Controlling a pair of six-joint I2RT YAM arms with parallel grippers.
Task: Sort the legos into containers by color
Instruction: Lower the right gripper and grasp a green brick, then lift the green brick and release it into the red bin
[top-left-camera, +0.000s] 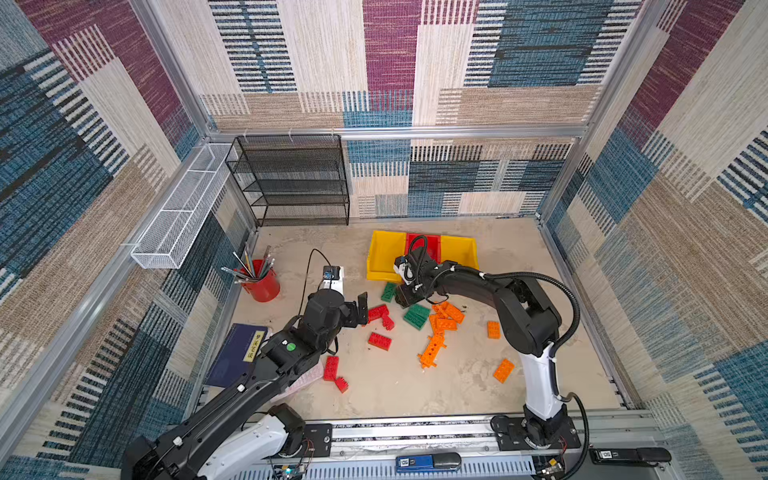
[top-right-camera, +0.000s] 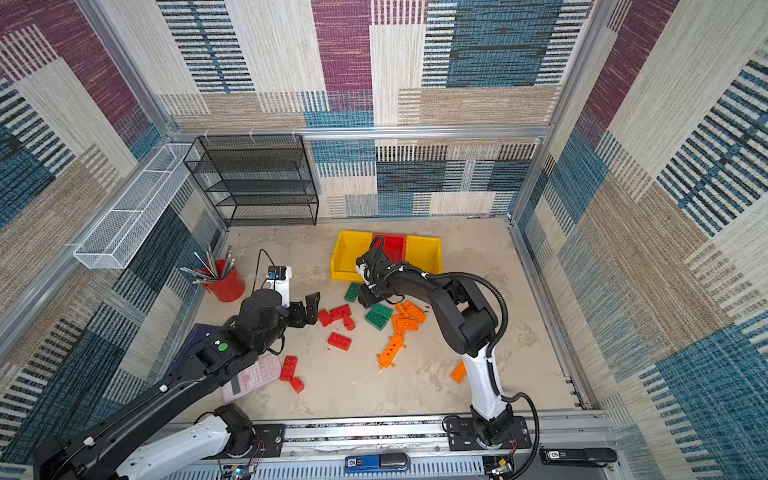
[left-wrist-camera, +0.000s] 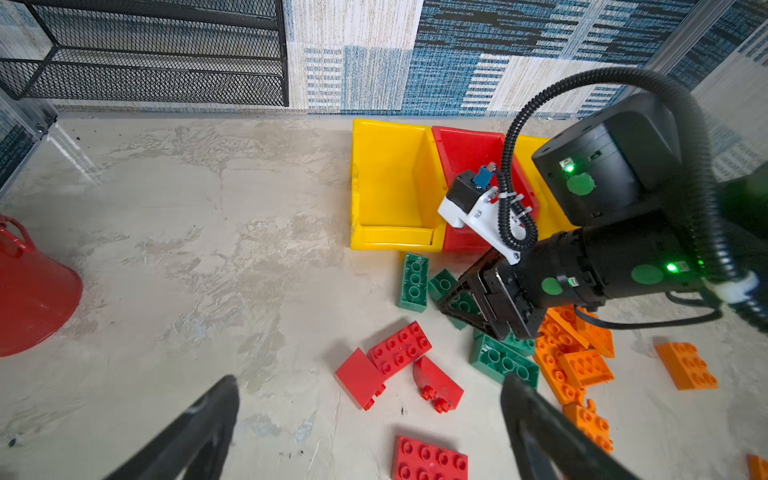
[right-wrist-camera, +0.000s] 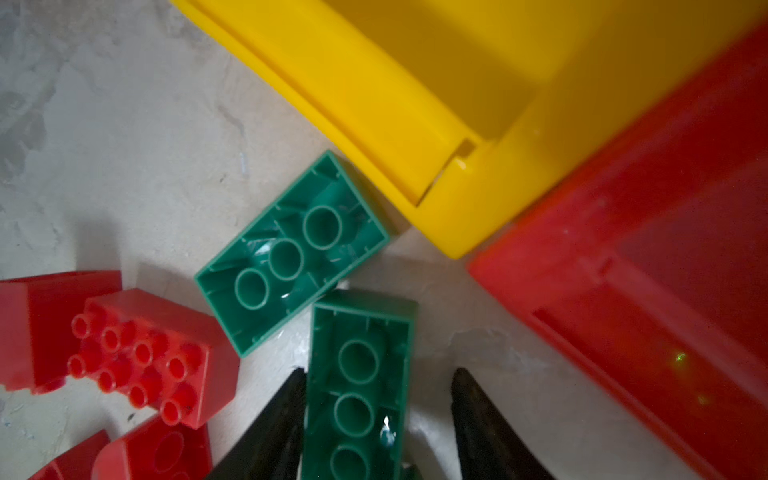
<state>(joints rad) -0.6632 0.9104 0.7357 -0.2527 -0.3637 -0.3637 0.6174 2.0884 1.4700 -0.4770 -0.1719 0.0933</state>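
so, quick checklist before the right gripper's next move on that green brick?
1. Right gripper straddles upturned green plastic brick: ok.
2. Both fingers touching it: not ok; one finger stands off.
3. Second green brick clear of it: not ok, corners seem to touch.
4. Left gripper open, away from right arm: ok.
5. Nearest yellow plastic bin empty: ok.
6. Red plastic bin empty: cannot tell, arm hides it.

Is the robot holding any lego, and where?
Nothing is gripped: the right gripper straddles a green brick across its long sides, one finger apart. The left gripper is empty.
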